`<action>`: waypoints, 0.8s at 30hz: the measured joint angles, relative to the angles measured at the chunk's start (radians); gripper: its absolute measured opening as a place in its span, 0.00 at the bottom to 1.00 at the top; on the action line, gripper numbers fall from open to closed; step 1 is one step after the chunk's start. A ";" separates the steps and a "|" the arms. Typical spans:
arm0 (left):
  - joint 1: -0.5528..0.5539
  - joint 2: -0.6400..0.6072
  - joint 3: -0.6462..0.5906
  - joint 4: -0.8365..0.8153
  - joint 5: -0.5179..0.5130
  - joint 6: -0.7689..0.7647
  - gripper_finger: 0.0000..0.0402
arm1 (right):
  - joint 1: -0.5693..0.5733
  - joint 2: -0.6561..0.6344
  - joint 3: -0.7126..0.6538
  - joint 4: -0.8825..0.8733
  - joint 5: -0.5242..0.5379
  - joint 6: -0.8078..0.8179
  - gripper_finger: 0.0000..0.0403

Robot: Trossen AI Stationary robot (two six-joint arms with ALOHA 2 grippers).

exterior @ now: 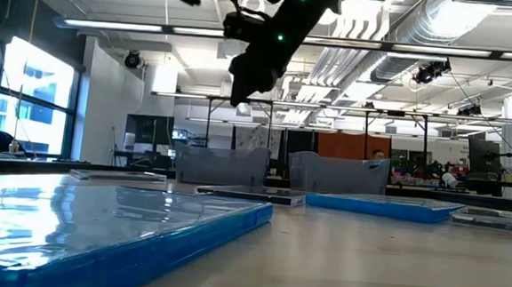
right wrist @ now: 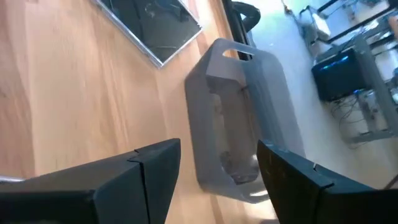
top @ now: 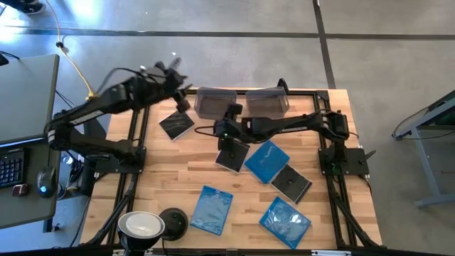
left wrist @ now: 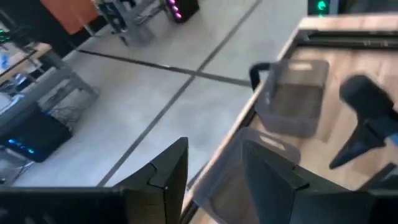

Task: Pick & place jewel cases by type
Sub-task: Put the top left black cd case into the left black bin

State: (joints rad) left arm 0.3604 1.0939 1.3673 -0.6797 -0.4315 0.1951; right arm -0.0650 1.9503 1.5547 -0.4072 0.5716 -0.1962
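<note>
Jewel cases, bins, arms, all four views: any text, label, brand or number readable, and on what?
None readable.
Translucent blue jewel cases: cover patterns, no legible words.
Dark grey-black jewel cases: plain.
Smoky-grey translucent bins: unmarked.
Room signs in the low view: too small.

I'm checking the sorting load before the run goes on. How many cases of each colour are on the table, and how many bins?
Blue cases: 3
Dark cases: 3
Grey bins: 2
Total: 8 things, 6 of them cases, none in a bin as far as the high view shows.
</note>
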 joint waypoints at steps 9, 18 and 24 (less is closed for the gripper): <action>0.235 0.030 0.246 -0.378 0.117 -0.178 0.36 | -0.027 0.040 0.002 0.075 -0.308 0.200 0.52; 0.643 0.185 0.257 -0.514 0.456 -0.121 0.36 | -0.024 0.128 0.001 0.146 -0.381 0.201 0.52; 0.832 0.337 0.258 -0.573 0.506 -0.055 0.36 | -0.012 0.169 0.002 0.223 -0.387 0.283 0.52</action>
State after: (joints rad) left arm 1.1921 1.4313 1.6249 -1.2525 0.0745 0.1396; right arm -0.0767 2.1190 1.5562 -0.1837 0.1844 0.0866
